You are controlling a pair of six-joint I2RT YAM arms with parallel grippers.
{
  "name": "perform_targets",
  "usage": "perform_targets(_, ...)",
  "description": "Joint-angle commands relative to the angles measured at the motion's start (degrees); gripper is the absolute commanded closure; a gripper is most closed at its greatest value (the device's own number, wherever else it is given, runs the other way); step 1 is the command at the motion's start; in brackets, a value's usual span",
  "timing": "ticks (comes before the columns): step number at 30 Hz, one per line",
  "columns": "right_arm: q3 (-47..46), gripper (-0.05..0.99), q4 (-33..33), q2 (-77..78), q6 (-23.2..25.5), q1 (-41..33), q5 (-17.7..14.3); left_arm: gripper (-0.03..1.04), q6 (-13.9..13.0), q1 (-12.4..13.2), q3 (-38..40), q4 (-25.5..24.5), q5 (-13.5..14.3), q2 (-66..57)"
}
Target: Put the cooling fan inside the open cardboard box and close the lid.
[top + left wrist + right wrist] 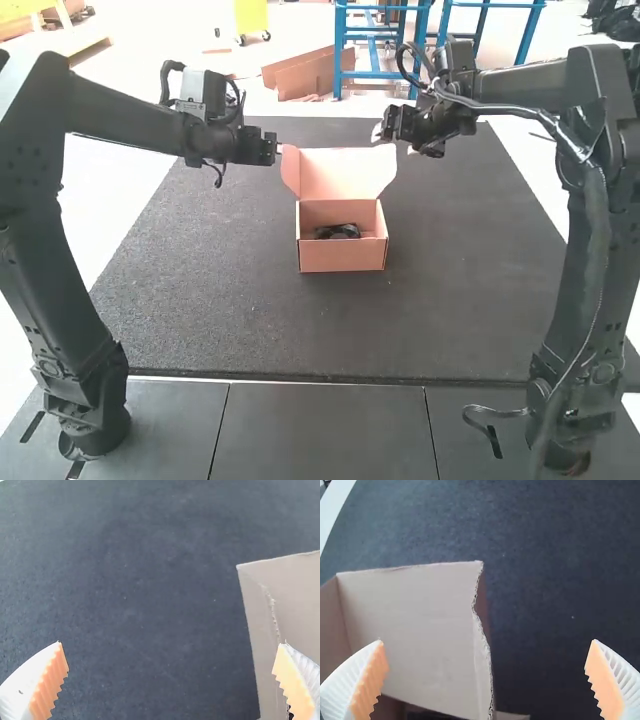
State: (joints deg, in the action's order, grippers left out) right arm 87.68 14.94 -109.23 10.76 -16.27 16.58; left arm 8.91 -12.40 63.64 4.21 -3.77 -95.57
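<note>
Already the cooling fan (338, 232) lies inside the cardboard box (343, 257), so placement appears done; closing remains, the lid (338, 172) standing upright between the left gripper (271, 148) and right gripper (387, 124), both spread open and empty beside its upper corners.

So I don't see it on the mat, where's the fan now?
In the high view the fan lies inside the open cardboard box at the middle of the dark mat, the lid upright behind it.
</note>
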Motion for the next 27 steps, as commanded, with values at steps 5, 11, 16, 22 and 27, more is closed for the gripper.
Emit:
perform_targets(5,2.1,0.05,-0.3,-0.7,0.7,0.4,2.9,0.04,0.7,-2.1,1.8,0.8,-1.5,-1.1)
perform_targets(11,2.2,0.10,-0.4,-0.9,1.2,0.1,4.0,0.04,0.7,-2.1,1.8,0.9,-1.5,-1.7)
perform_targets(16,2.1,0.20,-0.7,-1.6,2.2,0.0,4.2,0.04,0.7,-2.3,1.7,1.1,-1.5,-2.1)
perform_targets(22,2.1,0.44,-2.3,-2.0,2.9,0.1,4.2,0.04,0.7,-3.2,1.8,1.3,-1.5,-2.2)
perform_targets(27,2.1,0.65,-3.3,-2.1,3.6,0.1,4.2,0.04,0.8,-3.4,1.8,1.5,-1.4,-2.4)
